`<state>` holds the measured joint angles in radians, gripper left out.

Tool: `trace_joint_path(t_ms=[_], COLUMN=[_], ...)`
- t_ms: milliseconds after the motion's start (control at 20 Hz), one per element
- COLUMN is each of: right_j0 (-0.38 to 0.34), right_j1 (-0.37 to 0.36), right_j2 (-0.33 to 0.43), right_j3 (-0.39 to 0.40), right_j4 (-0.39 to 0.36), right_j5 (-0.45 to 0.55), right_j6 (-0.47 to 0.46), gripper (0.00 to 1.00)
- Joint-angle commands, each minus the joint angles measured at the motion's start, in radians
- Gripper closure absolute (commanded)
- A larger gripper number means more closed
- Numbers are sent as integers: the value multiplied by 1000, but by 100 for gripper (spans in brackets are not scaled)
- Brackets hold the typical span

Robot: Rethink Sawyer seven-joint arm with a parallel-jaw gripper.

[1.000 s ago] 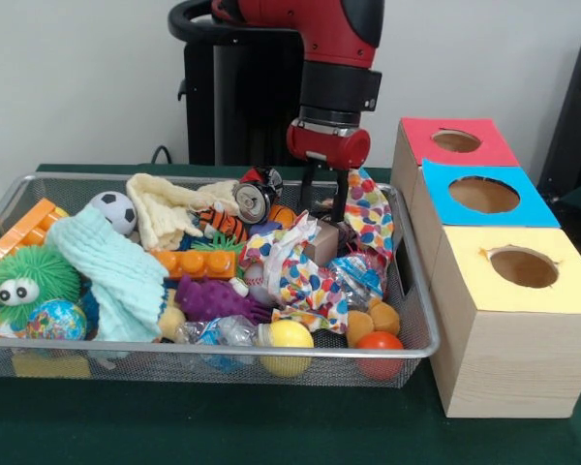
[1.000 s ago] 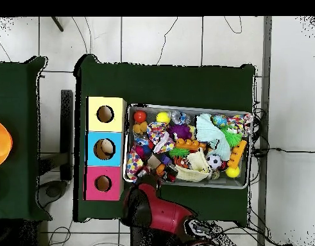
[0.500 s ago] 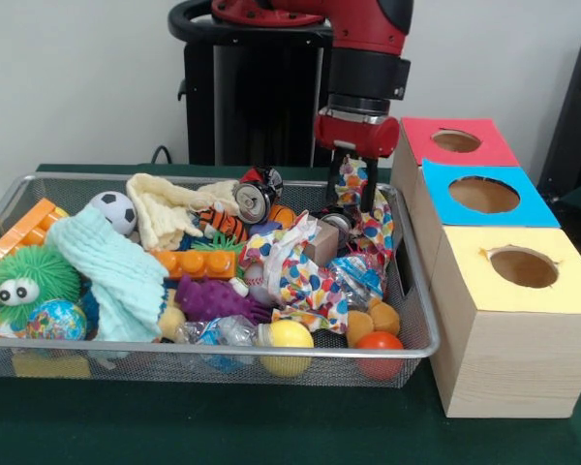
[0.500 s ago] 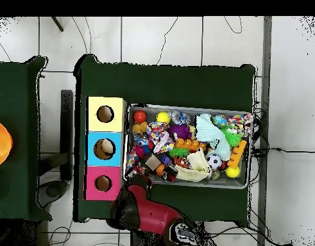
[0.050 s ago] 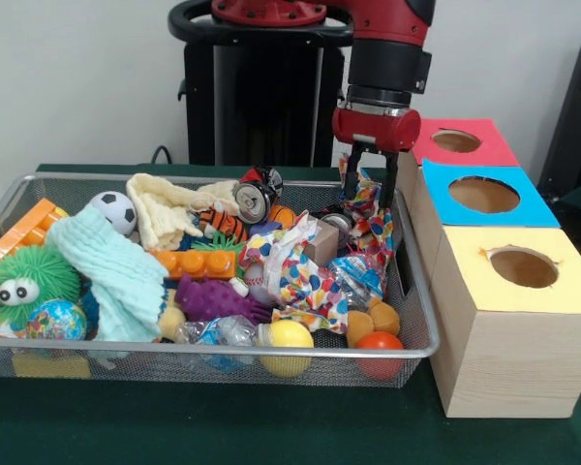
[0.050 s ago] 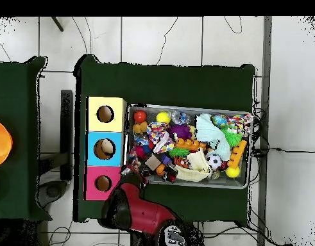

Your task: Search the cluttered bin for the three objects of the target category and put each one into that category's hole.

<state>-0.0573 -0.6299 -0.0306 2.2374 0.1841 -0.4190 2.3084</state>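
Held thing: none; a piece of multicoloured spotted crinkly wrapper [image 5: 367,194] hangs between the two dark fingers, over the far right corner of the bin.
Gripper: the gripper [image 5: 370,191] at the end of the red and black arm [image 5: 387,68] points down, its fingers wide open around the spotted wrapper; in the overhead view the arm covers it.
Bin: the silver wire-mesh bin [image 5: 418,320] sits on the dark green worktop [image 5: 223,426], full of mixed toys and scraps.
Boxes: three wooden boxes stand in a row just right of the bin, each with a round hole in its top: a yellow-topped box [image 5: 521,271] nearest, a blue-topped box [image 5: 482,194] in the middle, a pink-topped box [image 5: 455,140] farthest. The gripper is near the pink-topped one.
Bin, right part: more spotted wrapper [image 5: 295,266], a small brown wooden block [image 5: 321,242], an orange-red ball [image 5: 379,344], a yellow ball [image 5: 286,335].
Bin, middle: a purple bumpy rubber toy [image 5: 213,298], an orange plastic building brick [image 5: 194,263], a crushed drinks can [image 5: 254,199], a pale yellow cloth [image 5: 165,208].
Bin, left part: a mint green knitted cloth [image 5: 111,271], a green spiky toy with googly eyes [image 5: 29,279], a small black and white football [image 5: 113,210], a globe-printed ball [image 5: 56,320].
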Motion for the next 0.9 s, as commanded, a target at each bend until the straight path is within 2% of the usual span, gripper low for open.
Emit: trace_joint_path(t_ms=[50, 150, 400, 600, 750, 900], right_j0=[-27, -28, -89, -94, -107, -109], right_j1=[53, 85, 107, 116, 138, 131], right_j2=[31, 23, 48, 51, 66, 67], right_j3=[-94, -103, -85, -99, -110, -107], right_j4=[59, 60, 34, 65, 61, 57], right_j5=[-62, -78, -90, -66, -94, -95], right_j6=[221, 218, 255, 248, 263, 255], gripper=[0, 0, 0, 0, 0, 0])
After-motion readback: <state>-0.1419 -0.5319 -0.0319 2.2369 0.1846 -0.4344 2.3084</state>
